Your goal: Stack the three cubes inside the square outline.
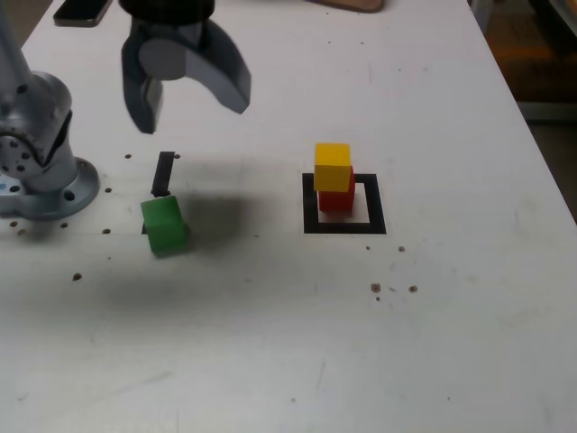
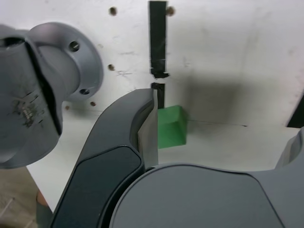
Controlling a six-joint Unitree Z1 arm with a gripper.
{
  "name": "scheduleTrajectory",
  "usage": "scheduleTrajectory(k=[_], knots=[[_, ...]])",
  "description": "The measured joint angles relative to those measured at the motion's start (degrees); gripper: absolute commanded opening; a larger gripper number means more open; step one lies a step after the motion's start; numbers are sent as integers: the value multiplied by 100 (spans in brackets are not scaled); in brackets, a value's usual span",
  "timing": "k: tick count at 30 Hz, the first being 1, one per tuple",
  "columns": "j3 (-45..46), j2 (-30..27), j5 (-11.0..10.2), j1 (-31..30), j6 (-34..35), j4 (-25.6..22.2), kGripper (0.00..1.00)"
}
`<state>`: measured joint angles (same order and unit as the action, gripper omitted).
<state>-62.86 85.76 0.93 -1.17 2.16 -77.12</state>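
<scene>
Green marks the cube still to be stacked: the green cube sits on the bench towards the exterior view's left edge, beside the short black tape strip. Above it the end effector hangs wide open, holding nothing. A good grasp would centre the fingers over the cube before lowering, since the wrist view shows it close to one finger, then turn them to match its flat sides. The yellow cube rests on the red cube, inside the square outline, so lifting high before crossing seems wise. All three look matt, plain and sharp-cornered, which should suit a gentle, level release.
</scene>
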Motion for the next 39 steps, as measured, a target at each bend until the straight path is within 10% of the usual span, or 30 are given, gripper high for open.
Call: scheduleTrajectory(k=[7, 15, 39], knots=[[502, -1, 351, -30, 312, 246, 95], [1610, 11, 878, -113, 365, 1567, 95], [2586, 203, 1040, -204, 365, 2817, 86]])
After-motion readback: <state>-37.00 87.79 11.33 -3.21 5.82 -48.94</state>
